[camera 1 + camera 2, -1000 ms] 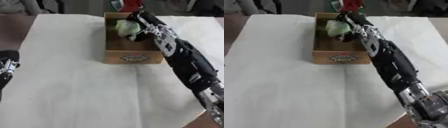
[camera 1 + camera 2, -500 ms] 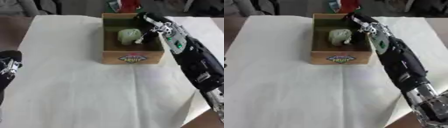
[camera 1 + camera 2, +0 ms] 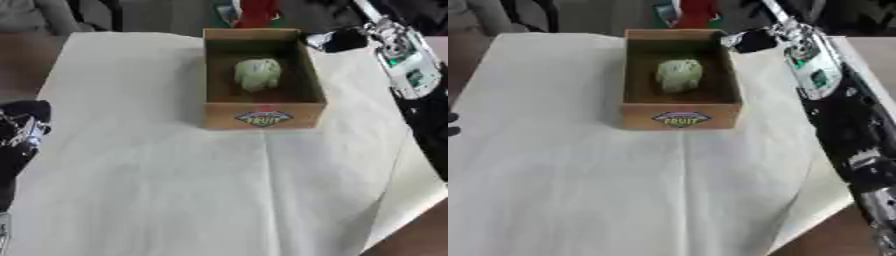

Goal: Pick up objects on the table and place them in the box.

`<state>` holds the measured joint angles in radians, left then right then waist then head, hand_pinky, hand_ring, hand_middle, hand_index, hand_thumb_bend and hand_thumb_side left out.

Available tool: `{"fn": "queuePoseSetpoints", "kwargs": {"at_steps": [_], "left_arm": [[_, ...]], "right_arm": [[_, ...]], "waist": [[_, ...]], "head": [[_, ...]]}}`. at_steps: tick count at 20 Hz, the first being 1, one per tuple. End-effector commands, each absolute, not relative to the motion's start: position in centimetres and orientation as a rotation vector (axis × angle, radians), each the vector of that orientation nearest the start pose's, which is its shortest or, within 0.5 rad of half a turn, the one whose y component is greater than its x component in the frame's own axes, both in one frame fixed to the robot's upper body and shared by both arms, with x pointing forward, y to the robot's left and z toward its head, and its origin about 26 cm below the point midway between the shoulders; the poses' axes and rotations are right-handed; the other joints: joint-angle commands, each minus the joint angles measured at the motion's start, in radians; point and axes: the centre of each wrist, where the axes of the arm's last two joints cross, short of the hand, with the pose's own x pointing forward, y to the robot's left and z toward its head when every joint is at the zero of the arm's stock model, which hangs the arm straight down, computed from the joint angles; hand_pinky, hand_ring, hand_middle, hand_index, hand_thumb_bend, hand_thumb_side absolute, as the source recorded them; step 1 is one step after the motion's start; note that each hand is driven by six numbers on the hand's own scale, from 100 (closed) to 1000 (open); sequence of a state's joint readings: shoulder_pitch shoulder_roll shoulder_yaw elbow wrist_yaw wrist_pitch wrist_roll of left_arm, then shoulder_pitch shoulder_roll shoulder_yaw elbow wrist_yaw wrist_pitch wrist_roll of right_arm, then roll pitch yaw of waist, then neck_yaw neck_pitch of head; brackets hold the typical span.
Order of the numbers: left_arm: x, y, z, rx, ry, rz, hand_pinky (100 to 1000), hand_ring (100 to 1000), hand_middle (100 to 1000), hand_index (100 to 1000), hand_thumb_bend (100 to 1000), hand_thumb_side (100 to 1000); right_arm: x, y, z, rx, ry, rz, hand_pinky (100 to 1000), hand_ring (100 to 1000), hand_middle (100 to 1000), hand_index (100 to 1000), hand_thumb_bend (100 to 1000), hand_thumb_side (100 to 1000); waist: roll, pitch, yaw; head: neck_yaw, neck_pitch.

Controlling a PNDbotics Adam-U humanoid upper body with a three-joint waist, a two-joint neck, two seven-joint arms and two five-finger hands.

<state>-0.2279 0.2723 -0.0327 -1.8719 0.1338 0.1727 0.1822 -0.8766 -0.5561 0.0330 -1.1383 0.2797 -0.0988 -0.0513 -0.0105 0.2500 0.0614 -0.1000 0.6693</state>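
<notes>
A cardboard box (image 3: 262, 116) with a "FRUIT" label on its front wall stands at the far middle of the white-covered table. A pale green rounded object (image 3: 257, 73) lies inside it, with nothing touching it. My right hand (image 3: 338, 40) hovers just outside the box's far right corner, dark, empty, fingers relaxed. Its silver and black forearm (image 3: 815, 70) runs down the right side. My left hand (image 3: 21, 127) rests idle at the left edge, fingers level, holding nothing.
The white cloth (image 3: 192, 190) covers the table. Brown table edge shows at the lower right corner (image 3: 420, 235). Beyond the far edge stand a red and a green thing (image 3: 254, 11).
My right hand has let go of the green object, which now lies in the box. The hand has drawn back out of the box to its far right corner.
</notes>
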Motion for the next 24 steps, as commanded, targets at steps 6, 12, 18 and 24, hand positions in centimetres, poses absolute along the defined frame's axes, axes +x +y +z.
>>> {"fn": "queuePoseSetpoints", "kwargs": {"at_steps": [6,12,18,24], "left_arm": [[30.8,26.2,14.9,0.140,-1.936,-0.043,720,723,645,671,395,374],[30.8,26.2,14.7,0.138,-1.932,-0.032,720,723,644,671,397,374],[30.7,26.2,14.7,0.137,-1.932,-0.029,720,723,644,671,396,373],[30.7,26.2,14.7,0.136,-1.933,-0.027,720,723,643,669,397,373]], "right_arm": [[41.1,-35.9,25.4,-0.673,-2.130,0.075,582,691,695,722,440,202],[39.6,-36.1,23.0,-0.621,-2.079,-0.053,579,683,687,718,427,174],[39.0,-36.1,20.9,-0.581,-2.021,-0.101,578,683,688,720,426,172],[38.8,-36.1,19.9,-0.564,-1.995,-0.111,579,683,689,720,427,177]], "waist": [[0.005,-0.016,-0.012],[0.009,-0.012,-0.021],[0.015,-0.011,-0.025],[0.017,-0.009,-0.023]], "head": [[0.013,0.006],[0.019,0.005],[0.023,0.005],[0.024,0.008]]}}
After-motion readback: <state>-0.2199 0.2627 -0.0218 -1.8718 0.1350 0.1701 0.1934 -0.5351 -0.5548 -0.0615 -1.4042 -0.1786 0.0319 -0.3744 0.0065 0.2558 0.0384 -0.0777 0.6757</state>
